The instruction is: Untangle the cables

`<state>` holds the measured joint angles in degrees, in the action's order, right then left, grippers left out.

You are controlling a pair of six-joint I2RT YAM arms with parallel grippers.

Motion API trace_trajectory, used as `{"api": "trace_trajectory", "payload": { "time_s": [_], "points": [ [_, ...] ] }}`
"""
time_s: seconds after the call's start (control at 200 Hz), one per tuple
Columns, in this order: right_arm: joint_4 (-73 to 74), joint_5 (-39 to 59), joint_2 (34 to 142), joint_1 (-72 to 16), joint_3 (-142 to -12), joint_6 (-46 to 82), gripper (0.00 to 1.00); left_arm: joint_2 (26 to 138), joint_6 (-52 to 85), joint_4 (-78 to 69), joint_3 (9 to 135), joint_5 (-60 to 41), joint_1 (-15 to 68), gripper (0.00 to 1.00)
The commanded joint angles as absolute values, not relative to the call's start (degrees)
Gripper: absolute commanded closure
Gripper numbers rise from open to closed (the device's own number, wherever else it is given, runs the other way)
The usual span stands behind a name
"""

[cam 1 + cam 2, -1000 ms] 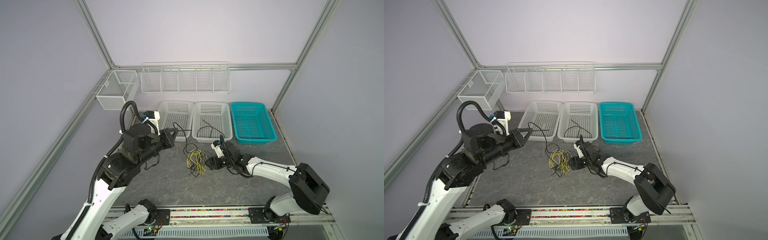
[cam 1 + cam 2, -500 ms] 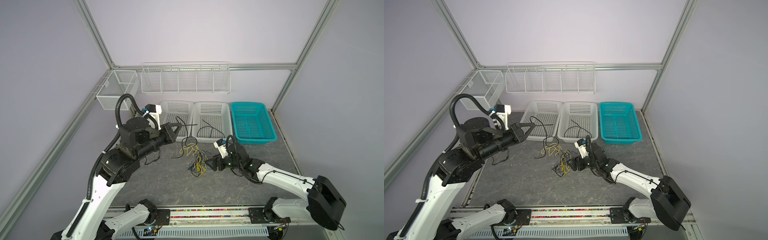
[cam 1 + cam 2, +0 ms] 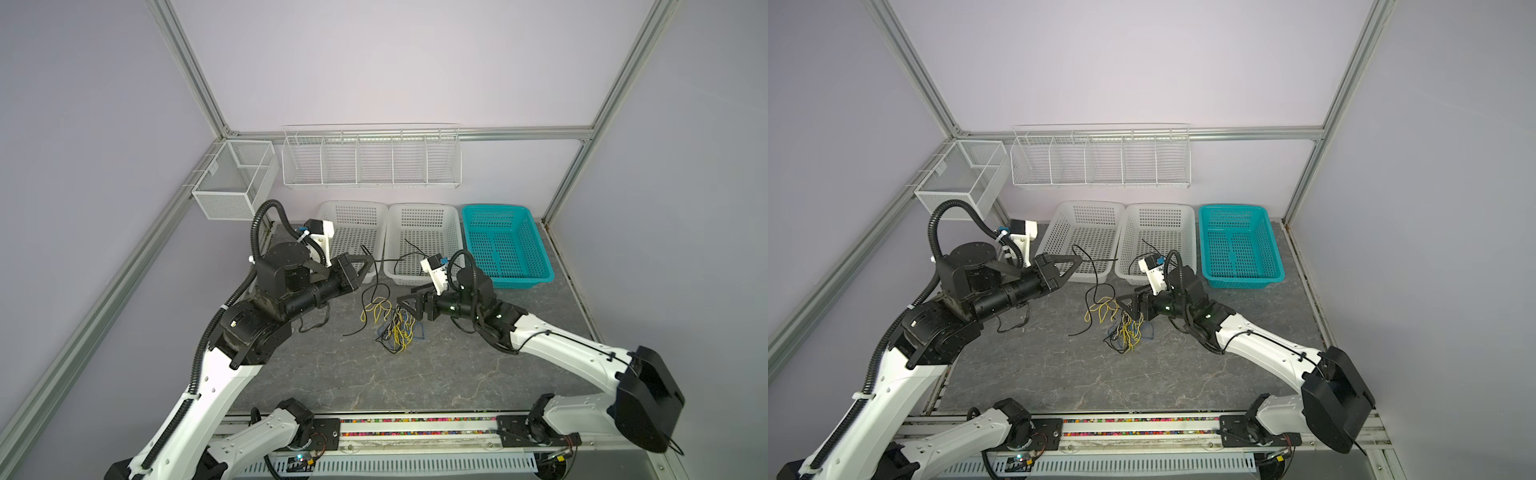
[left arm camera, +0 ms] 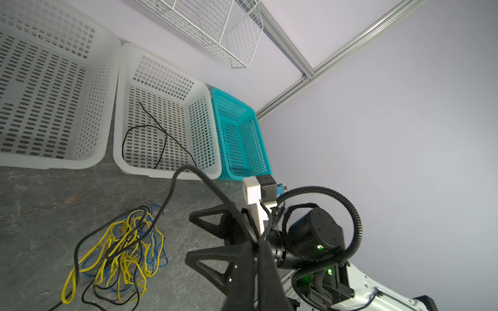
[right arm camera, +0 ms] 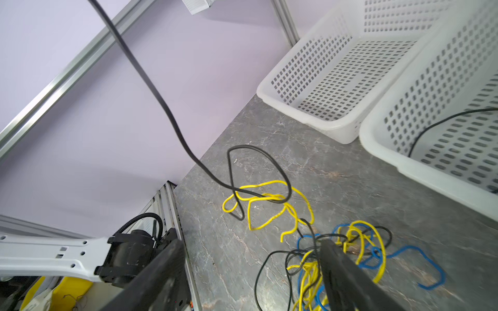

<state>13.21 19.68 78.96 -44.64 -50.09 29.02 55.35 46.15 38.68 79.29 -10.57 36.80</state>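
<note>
The cables point(image 3: 397, 328) point(image 3: 1127, 332) lie as a black, yellow and blue tangle on the grey tabletop. My left gripper point(image 3: 371, 259) point(image 3: 1079, 259) point(image 4: 258, 242) hangs above the table, left of the tangle, shut on a black cable point(image 4: 188, 168) point(image 5: 151, 78) that arcs down into the pile. A yellow loop point(image 3: 376, 309) point(image 5: 269, 199) lies stretched out toward the left of the pile. My right gripper point(image 3: 409, 299) point(image 3: 1127, 303) point(image 5: 250, 269) is open at the tangle's right side. Its fingers point(image 5: 336, 266) hang above the wires and nothing is gripped.
Two white baskets point(image 3: 353, 206) point(image 3: 424, 206) and a teal basket point(image 3: 498, 208) line the back. A loose black cable point(image 3: 409, 253) point(image 4: 151, 134) lies in the middle basket. A wire rack point(image 3: 370, 158) and a mesh box point(image 3: 232, 183) hang on the walls.
My left gripper has shifted right with the black cable, drawing a yellow loop out of the pile. My right arm has swung and lifted its open gripper above the tangle.
</note>
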Motion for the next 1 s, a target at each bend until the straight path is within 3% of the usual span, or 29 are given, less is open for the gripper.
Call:
{"api": "trace_trajectory", "payload": {
  "time_s": [0.0, 0.345, 0.495, 0.995],
  "points": [
    [17.6, 23.3, 82.5, -45.4, -52.7, 30.9, 0.2, 53.8, 47.5, 36.2, 78.8, -11.8, 37.0, 1.0],
    [21.3, 22.8, 89.9, -46.0, -56.5, 31.1, 0.24, 52.0, 48.7, 34.4, 76.4, -13.2, 37.0, 1.0],
    [22.5, 23.4, 92.0, -47.2, -57.8, 30.9, 0.3, 51.7, 48.6, 34.2, 76.4, -13.4, 37.0, 1.0],
    [23.0, 22.5, 93.9, -47.5, -58.3, 29.9, 0.79, 49.9, 48.3, 32.6, 74.1, -14.0, 37.0, 1.0]
  ]
}}
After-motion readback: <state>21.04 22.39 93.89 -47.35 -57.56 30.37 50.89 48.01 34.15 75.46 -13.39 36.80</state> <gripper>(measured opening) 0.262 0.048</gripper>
